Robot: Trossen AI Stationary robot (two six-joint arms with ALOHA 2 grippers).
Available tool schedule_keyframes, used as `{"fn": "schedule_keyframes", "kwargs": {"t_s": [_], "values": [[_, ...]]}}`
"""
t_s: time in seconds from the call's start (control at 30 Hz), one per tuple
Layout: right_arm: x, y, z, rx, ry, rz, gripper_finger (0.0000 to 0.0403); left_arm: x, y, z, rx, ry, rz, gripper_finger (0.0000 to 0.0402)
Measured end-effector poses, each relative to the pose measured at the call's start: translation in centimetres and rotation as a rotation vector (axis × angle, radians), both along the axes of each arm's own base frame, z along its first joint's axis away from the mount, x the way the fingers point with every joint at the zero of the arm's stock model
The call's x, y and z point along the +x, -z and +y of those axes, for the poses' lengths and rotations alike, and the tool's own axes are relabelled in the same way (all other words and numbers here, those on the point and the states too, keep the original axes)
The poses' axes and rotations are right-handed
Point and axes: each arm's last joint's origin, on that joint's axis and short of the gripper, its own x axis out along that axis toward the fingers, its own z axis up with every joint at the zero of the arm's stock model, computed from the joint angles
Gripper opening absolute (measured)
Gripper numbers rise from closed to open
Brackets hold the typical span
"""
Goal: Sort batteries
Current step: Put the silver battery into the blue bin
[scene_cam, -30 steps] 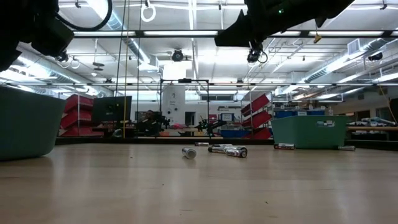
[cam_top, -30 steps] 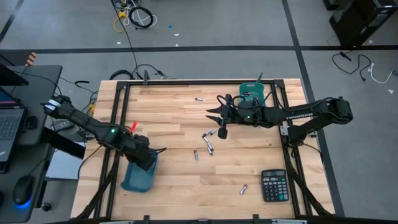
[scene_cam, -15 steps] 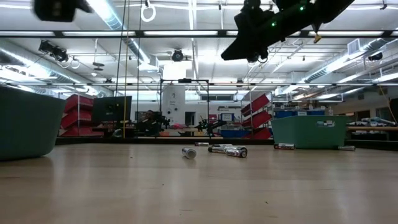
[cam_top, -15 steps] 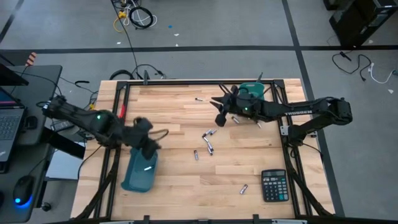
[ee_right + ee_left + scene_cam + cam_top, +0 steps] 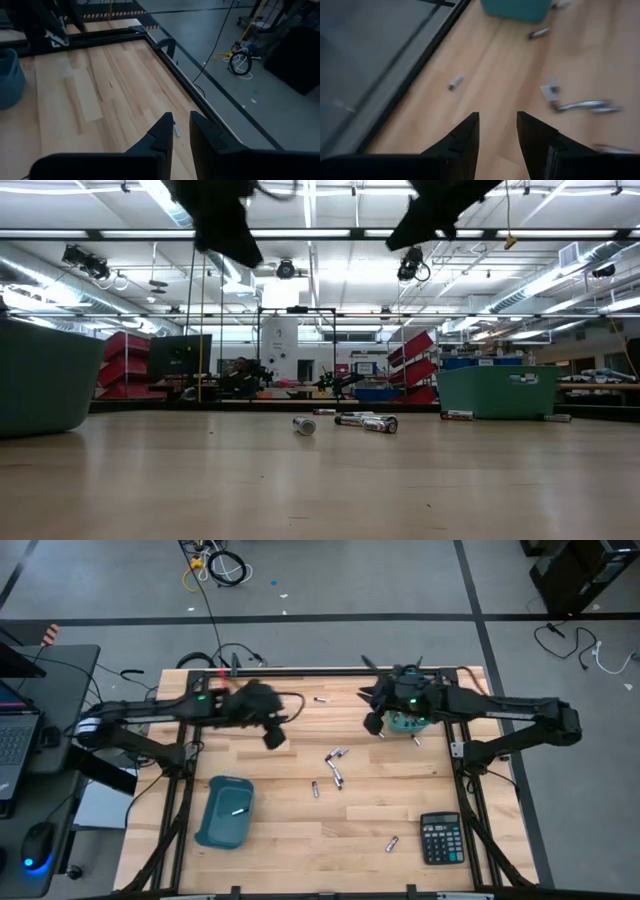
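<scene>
The left gripper [image 5: 272, 732] hangs above the table [image 5: 280, 840] toward its far left part, well clear of the wood; in the left wrist view its fingers [image 5: 465, 137] stand apart with a plain gap between them and nothing in it; the right gripper [image 5: 374, 723] hovers high beside the far teal bin [image 5: 410, 692] at the table's far right, its fingers [image 5: 160, 135] drawn near each other with only a narrow slit left, and nothing shows between them; the batteries [image 5: 336, 766] lie scattered on the wood: a small cluster near the middle, one lone cell [image 5: 320, 699] near the far edge, another [image 5: 392, 843] just beside the black calculator [image 5: 441, 838] at the near right; one more battery [image 5: 238, 810] lies inside the near teal bin [image 5: 212, 825] at the near left; in the low view the cluster shows as a few cells [image 5: 365, 422] lying flat on the tabletop, with both arms dark overhead.
</scene>
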Motion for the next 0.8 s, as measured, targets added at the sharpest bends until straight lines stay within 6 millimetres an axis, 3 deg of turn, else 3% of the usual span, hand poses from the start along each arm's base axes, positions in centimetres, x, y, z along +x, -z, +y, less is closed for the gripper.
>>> {"fn": "schedule_keyframes", "kwargs": {"t_s": [0.13, 0.33, 0.5, 0.6, 0.8], "values": [[-2.4, -1.0, 0.5, 0.034, 0.018, -0.031, 0.0050, 3.2, 2.7, 3.5, 0.150, 0.109, 0.106, 0.0131], [-3.8, -0.1, 1.0, 0.086, 0.034, -0.066, 0.0050, 7.7, 7.4, 8.0, 0.210, 0.324, 0.063, 0.0131], [-4.1, 1.6, 1.4, 0.108, 0.031, -0.022, 0.0050, 8.2, 10.8, 11.5, 0.208, 0.271, 0.115, 0.0131], [-4.2, 2.1, 1.4, 0.114, 0.035, -0.013, 0.0050, 8.5, 12.2, 13.4, 0.133, 0.169, 0.050, 0.0131], [-4.2, 2.1, 1.3, 0.110, 0.038, -0.009, 0.0050, 9.9, 13.1, 15.6, -0.037, 0.220, -0.001, 0.0131]]}}
